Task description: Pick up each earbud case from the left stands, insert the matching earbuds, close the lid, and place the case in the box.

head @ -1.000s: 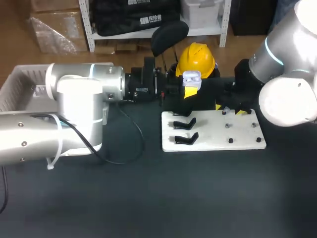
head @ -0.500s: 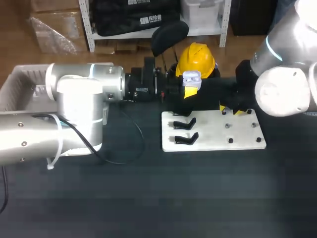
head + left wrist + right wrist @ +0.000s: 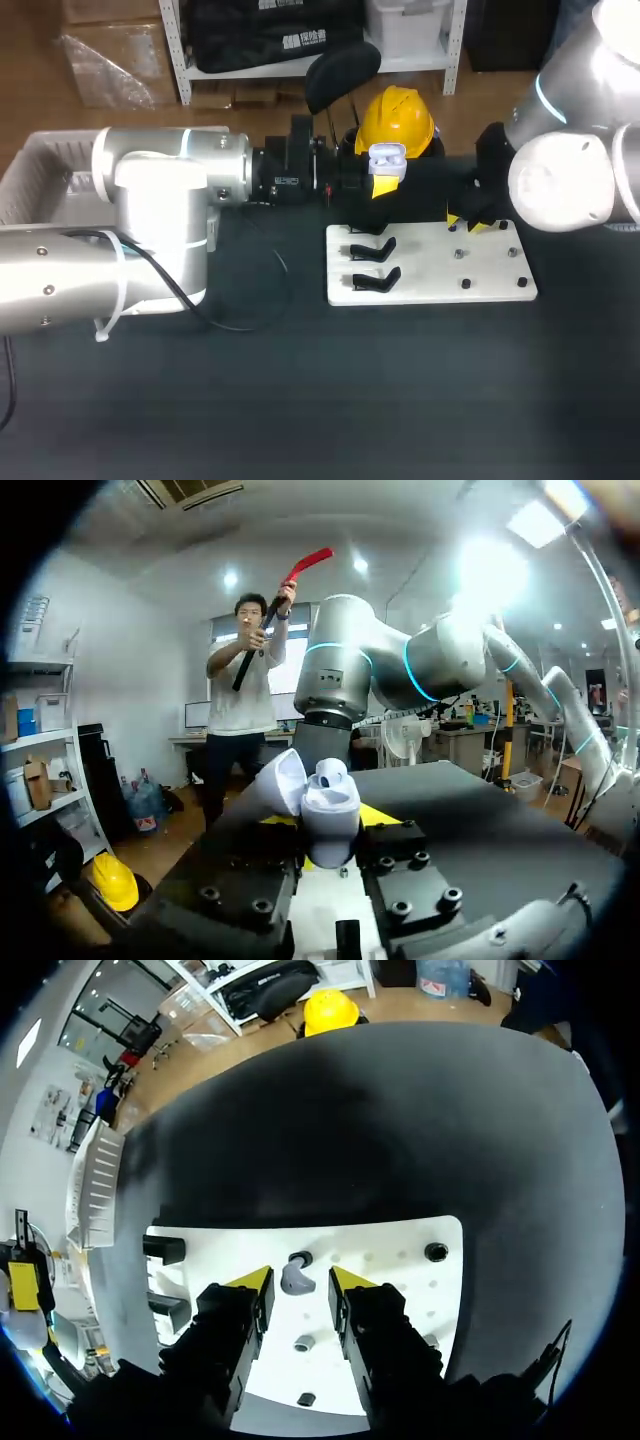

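Left pincer (image 3: 330, 832) grasping glossy rounded lavender case (image 3: 326, 792), lid open; right pincer (image 3: 300, 1282) parted over grey earbud (image 3: 295, 1278).

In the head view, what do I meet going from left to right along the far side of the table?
box → left arm → case → right claw → right arm

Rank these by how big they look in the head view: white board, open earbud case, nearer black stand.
1. white board, clearly the largest.
2. nearer black stand and earbud case look about alike; the case is raised nearer the camera, so I won't rank them.
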